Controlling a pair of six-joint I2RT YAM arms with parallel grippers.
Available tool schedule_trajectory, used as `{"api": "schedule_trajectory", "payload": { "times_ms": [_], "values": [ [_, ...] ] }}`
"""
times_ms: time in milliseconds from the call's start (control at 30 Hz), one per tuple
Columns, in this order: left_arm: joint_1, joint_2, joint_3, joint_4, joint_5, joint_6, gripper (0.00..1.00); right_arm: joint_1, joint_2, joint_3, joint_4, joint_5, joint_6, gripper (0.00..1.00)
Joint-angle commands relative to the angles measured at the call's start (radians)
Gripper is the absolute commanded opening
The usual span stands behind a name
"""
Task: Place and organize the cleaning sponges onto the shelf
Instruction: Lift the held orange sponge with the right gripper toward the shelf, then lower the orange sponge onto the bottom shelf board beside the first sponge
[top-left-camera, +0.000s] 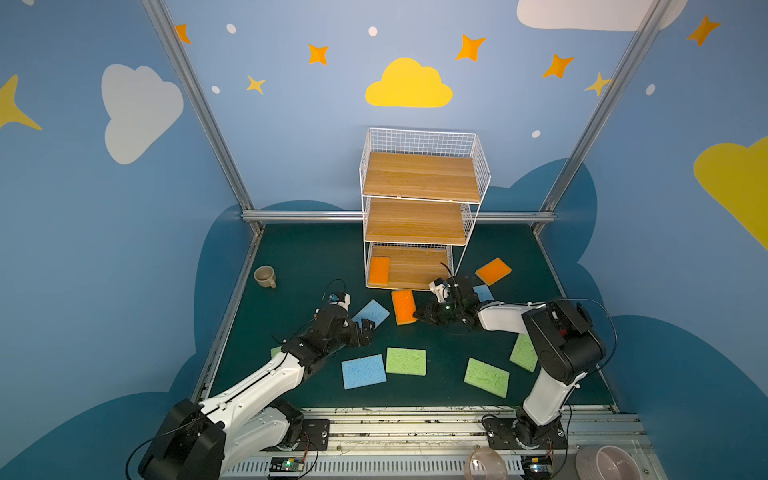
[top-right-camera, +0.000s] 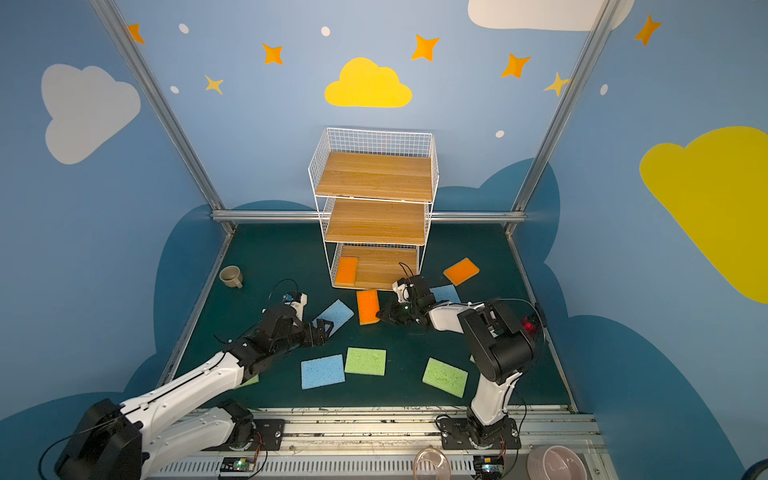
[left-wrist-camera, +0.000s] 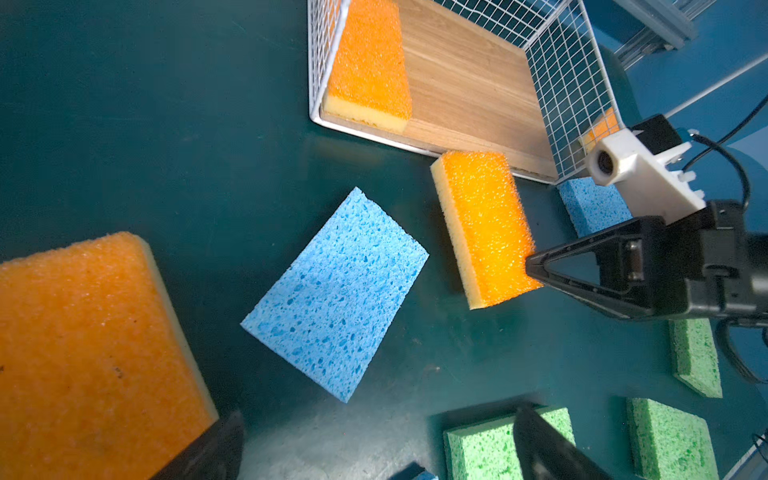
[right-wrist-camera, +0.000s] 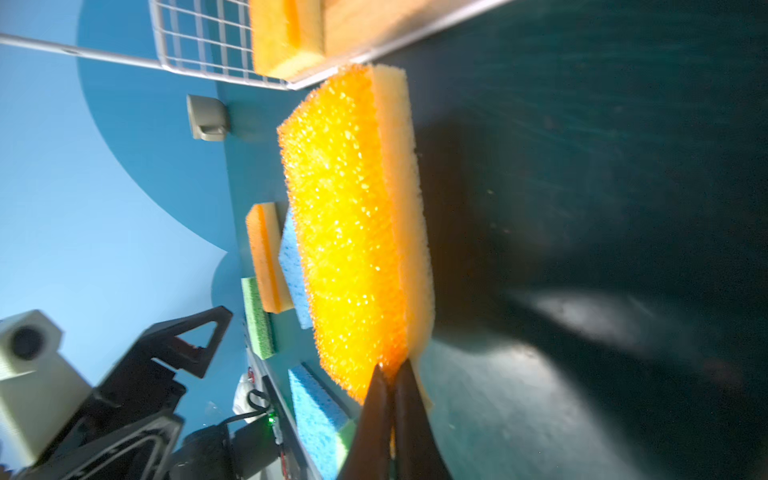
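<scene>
**Q:** What could go wrong here?

**A:** My right gripper (right-wrist-camera: 390, 374) is clamped on one corner of the orange sponge (top-left-camera: 403, 306), just in front of the shelf (top-left-camera: 424, 141). Held so thinly, it may droop, slip free or snag the wire front.

**Q:** And your other arm?

**A:** My left gripper (top-left-camera: 368, 332) stands wide and empty beside a blue sponge (top-left-camera: 371, 313).

**Q:** The room?

**A:** A dark green worktop (top-left-camera: 316, 257) strewn with sponges, a shelved orange sponge (top-left-camera: 379, 271) on the bottom tier, and blue walls (top-left-camera: 291, 124) painted with clouds and stars.
</scene>
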Motion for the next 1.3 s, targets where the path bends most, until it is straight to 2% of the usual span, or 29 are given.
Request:
{"api": "schedule_trajectory", "payload": {
  "times_ms": [0, 333, 733, 1267],
  "values": [
    [0.010, -0.025, -0.018, -0.019, -0.013, 0.009, 1.00, 0.003, -0.035, 0.018, 0.033, 0.006, 0.036, 0.00],
    [0.022, -0.104, -0.068, -0.033, -0.017, 0.005, 1.00, -0.010, 0.078, 0.135, 0.087, 0.010, 0.114, 0.00],
    [0.026, -0.211, -0.120, -0.052, -0.037, 0.009, 1.00, -0.034, 0.194, 0.320, -0.019, 0.026, 0.095, 0.00],
    [0.029, -0.208, -0.156, -0.019, -0.076, -0.013, 1.00, -0.056, 0.318, 0.461, -0.102, 0.129, 0.115, 0.00]
  ]
}}
